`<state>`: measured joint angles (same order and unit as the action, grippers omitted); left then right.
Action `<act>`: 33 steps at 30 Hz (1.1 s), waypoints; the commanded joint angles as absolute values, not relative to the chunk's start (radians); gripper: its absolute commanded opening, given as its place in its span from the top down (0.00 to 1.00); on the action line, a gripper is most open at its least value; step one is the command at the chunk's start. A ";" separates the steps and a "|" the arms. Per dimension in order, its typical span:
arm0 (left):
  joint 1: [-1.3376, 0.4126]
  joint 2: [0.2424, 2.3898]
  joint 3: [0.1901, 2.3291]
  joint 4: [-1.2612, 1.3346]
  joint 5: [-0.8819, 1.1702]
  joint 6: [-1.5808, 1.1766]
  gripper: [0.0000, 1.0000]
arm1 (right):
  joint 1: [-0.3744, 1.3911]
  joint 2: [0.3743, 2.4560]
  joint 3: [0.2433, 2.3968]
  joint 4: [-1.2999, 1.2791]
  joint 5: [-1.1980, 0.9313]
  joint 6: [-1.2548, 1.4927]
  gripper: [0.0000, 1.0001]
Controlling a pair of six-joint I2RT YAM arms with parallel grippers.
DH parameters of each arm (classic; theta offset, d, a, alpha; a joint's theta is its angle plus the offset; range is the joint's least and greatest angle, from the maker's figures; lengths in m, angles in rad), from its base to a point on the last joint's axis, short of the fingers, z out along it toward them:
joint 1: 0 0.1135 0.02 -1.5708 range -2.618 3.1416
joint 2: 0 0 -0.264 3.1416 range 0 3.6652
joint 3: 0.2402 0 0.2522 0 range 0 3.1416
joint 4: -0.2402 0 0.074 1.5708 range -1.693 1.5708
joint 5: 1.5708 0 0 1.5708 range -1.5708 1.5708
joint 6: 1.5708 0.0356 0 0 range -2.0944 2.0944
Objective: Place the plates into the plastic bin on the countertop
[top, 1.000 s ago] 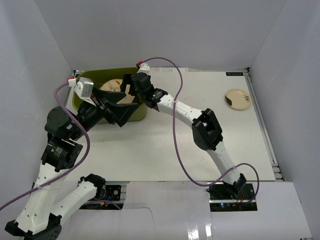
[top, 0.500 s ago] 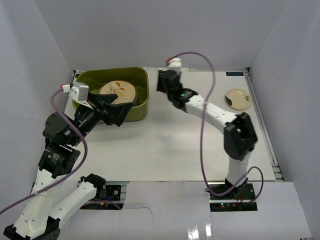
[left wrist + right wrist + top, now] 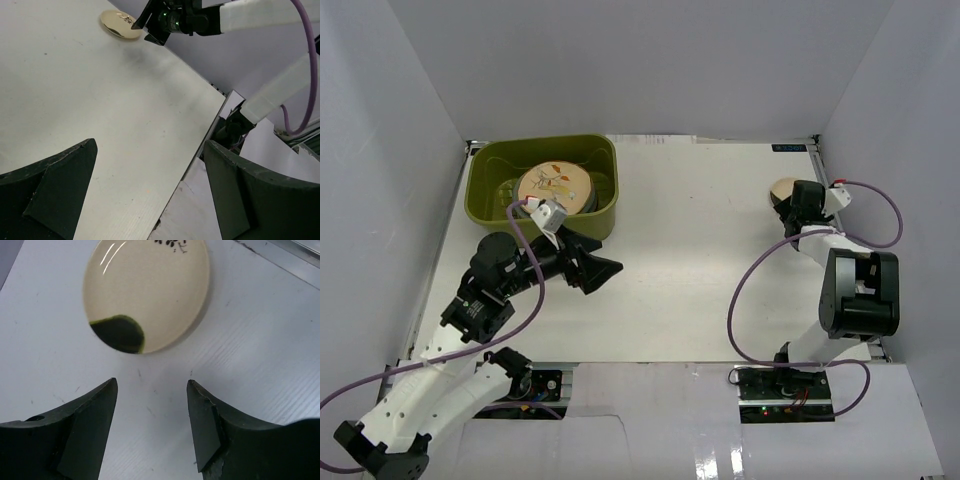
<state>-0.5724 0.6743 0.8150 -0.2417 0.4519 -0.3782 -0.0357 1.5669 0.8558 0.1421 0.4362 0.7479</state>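
The olive-green plastic bin (image 3: 603,170) stands at the back left of the countertop (image 3: 700,250). A tan floral plate (image 3: 553,186) lies on top inside it; anything under it is mostly hidden. A small cream plate with a dark patch (image 3: 150,290) lies at the back right, partly covered from above (image 3: 780,186), and also shows in the left wrist view (image 3: 119,25). My right gripper (image 3: 152,385) is open and empty just short of this plate's near edge (image 3: 790,205). My left gripper (image 3: 608,275) is open and empty over the countertop in front of the bin (image 3: 150,175).
White walls enclose the countertop on the left, back and right. A metal rail (image 3: 850,260) runs along the right edge. Purple cables (image 3: 745,300) loop from both arms. The countertop's front edge (image 3: 200,145) shows in the left wrist view.
My right arm has swung from the bin across to the cream plate at the back right. My left arm has come down and slightly toward the front.
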 commanded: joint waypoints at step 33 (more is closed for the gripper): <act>-0.637 0.698 0.761 -0.193 0.272 -0.299 0.02 | -0.201 1.657 0.798 0.673 0.161 0.999 0.92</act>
<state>-0.6353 0.7197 0.7456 -0.2089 0.3347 -0.3038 -0.2050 1.8221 0.8070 0.5491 0.2085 1.0641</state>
